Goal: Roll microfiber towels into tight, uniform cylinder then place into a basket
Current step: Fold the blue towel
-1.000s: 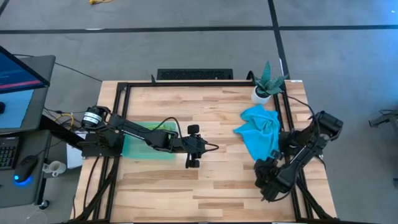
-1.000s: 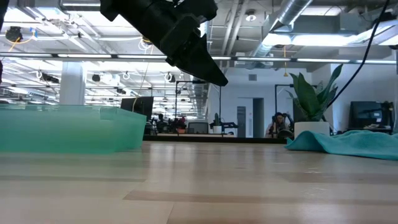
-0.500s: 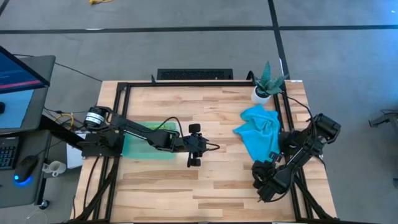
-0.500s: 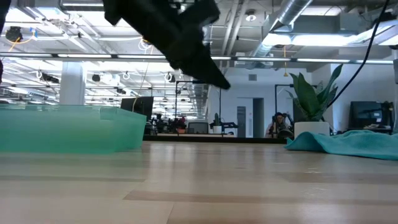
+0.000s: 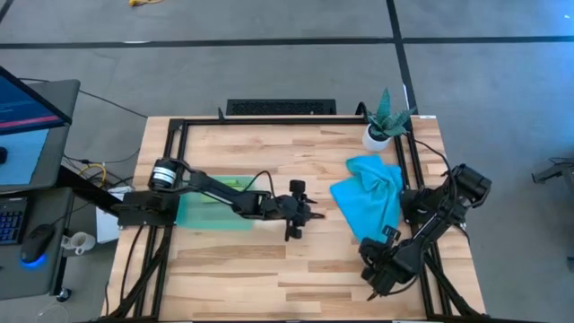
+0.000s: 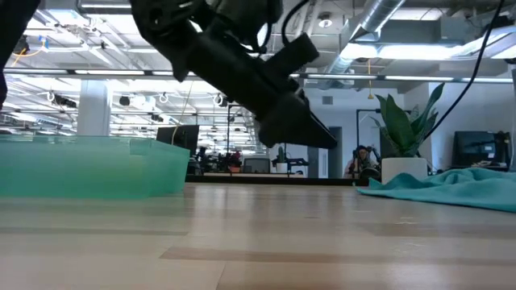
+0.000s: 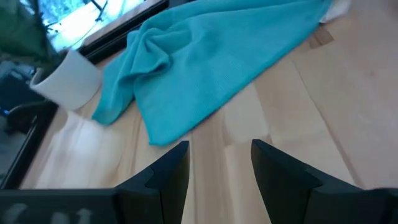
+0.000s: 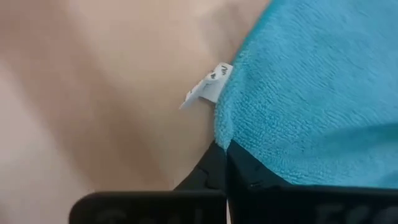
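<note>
Right fingers (image 8: 225, 163): pressed together on the near corner of the blue towel (image 5: 369, 199); the right wrist view shows the terry edge pinched between the two tips, with a white tag (image 8: 210, 84) just beside the grip.
Right gripper (image 5: 384, 240): lower right of the high view, at the towel's lower tip.
Left fingers (image 7: 169, 167): apart, nothing between them, bare worktop (image 5: 269, 269) showing through the gap.
Left gripper (image 5: 297, 218): middle of the high view, above the wood (the low view shows it off the surface).
Towel: crumpled and unrolled in the right part of the high view, its long axis running from the plant pot (image 5: 377, 136) at upper right down to the right gripper.
Key relation: the towel lies to the right of the left fingers, near but apart; its free corner by the plant is far from both arms. The right arm is plainly the nearer one, already on the cloth.
Judgement: the next move probably calls for dragging the cloth flat toward the centre before any rolling.
Basket (image 5: 188, 211): left of centre in the high view, under the left arm.
Count: one blue towel, one basket, one plant; what is likely a green towel can be made out in the basket.
</note>
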`<state>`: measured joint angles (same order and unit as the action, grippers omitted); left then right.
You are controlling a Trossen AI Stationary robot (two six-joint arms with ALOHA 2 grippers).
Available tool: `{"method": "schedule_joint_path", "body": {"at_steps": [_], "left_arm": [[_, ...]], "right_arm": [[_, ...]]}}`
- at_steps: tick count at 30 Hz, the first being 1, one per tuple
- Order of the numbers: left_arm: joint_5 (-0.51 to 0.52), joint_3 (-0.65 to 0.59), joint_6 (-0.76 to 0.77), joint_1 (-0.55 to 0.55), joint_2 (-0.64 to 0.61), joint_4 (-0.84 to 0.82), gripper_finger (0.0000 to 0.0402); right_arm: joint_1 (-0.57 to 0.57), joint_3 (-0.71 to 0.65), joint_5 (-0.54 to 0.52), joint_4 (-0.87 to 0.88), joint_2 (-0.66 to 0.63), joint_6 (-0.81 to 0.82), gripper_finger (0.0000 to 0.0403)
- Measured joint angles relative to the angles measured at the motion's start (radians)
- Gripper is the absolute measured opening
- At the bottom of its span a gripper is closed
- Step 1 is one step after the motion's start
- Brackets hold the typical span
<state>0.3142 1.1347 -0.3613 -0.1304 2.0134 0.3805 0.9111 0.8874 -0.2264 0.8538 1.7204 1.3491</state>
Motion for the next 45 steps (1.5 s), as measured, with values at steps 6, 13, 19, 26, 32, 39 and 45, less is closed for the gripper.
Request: {"method": "schedule_joint_path", "body": {"at_steps": [6, 13, 19, 26, 32, 39, 45], "left_arm": [[-0.066, 0.097, -0.056, 0.000, 0.079, -0.031, 0.0165], [-0.068, 0.199, -0.103, -0.001, 0.155, -0.143, 0.0165], [-0.080, 0.237, -0.169, -0.001, 0.186, -0.226, 0.0165], [-0.064, 0.248, -0.242, 0.003, 0.200, -0.267, 0.0165], [-0.060, 0.249, -0.298, 0.024, 0.200, -0.277, 0.0165], [-0.139, 0.248, -0.334, 0.066, 0.199, -0.279, 0.0165], [-0.233, 0.248, -0.307, 0.096, 0.206, -0.275, 0.0160]], "right_arm": [[0.026, 0.005, -0.003, -0.126, -0.002, -0.027, 0.0017], [0.070, 0.005, 0.005, -0.253, -0.002, -0.117, 0.0008], [0.089, 0.004, 0.006, -0.271, -0.001, -0.119, 0.0011], [0.090, 0.005, 0.003, -0.271, -0.001, -0.119, 0.0011], [0.088, 0.005, 0.003, -0.269, 0.000, -0.119, 0.0010], [0.088, 0.005, 0.000, -0.268, 0.000, -0.118, 0.0013], [0.064, 0.005, 0.004, -0.268, -0.001, -0.126, 0.0008]]}}
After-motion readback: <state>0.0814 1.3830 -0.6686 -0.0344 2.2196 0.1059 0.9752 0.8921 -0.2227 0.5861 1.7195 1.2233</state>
